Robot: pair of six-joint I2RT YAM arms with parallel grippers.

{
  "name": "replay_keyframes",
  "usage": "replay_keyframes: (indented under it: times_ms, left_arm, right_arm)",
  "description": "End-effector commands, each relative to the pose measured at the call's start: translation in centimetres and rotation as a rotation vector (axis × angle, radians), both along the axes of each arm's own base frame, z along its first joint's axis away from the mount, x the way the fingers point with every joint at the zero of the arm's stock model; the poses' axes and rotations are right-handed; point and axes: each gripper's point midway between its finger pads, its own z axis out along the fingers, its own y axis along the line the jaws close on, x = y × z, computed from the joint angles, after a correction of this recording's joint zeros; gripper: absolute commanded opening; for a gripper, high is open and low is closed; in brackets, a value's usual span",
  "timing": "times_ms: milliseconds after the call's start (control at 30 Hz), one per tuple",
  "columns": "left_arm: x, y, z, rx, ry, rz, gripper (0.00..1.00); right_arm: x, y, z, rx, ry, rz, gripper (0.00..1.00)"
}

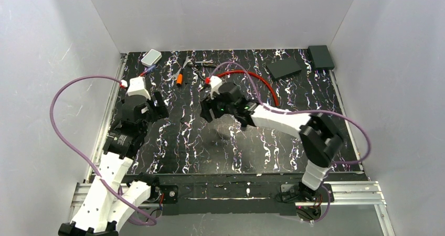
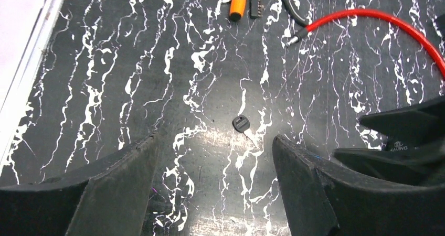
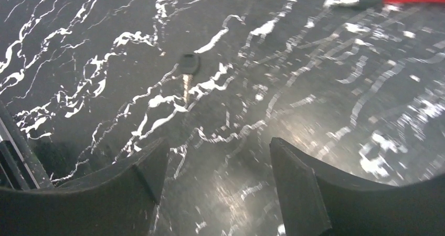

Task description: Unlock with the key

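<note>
Left end effector (image 2: 215,141) and right end effector (image 3: 218,144), both open and empty, facing the key (image 2: 240,124).
Each end effector has its fingers spread wide with nothing between them. The key lies flat on the counter (image 2: 131,89), just ahead of the left end effector's gap and ahead and slightly left of the right end effector's gap, touching neither. The red cable (image 2: 378,15) lies farther ahead of both, to the right, well apart from the key.

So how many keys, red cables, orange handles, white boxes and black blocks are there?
Key: 1
Red cable: 1
Orange handle: 1
White box: 1
Black blocks: 2, the flat block and the thick block
Total: 6
</note>
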Motion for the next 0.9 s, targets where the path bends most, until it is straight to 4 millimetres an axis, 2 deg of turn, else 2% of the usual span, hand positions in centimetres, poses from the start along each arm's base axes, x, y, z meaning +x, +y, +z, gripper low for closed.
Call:
replay_keyframes:
  times_ms: [0,167,367,667,867]
  left_arm:
    - [-0.4,1.4,0.9,0.017,-0.059,0.068,0.77]
    - [-0.5,1.5,1.1,0.020,-0.063,0.071,0.77]
    - [-0.6,1.5,1.3,0.018,-0.070,0.070,0.77]
    - [-0.6,1.3,1.4,0.011,-0.069,0.057,0.78]
    - [-0.7,1.3,1.4,0.008,-0.073,0.057,0.78]
  right_arm:
    - [-0.2,7.0,2.8,0.113,-0.060,0.154,0.77]
    - [0.2,10.8,-0.7,0.053,-0.022,0.181,0.75]
    - [0.2,13.3,-4.6,-0.028,0.001,0.187,0.70]
    - [0.4,14.9,-8.1,-0.101,-0.001,0.172,0.64]
    - [0.8,14.2,-10.7,-0.209,-0.024,0.122,0.61]
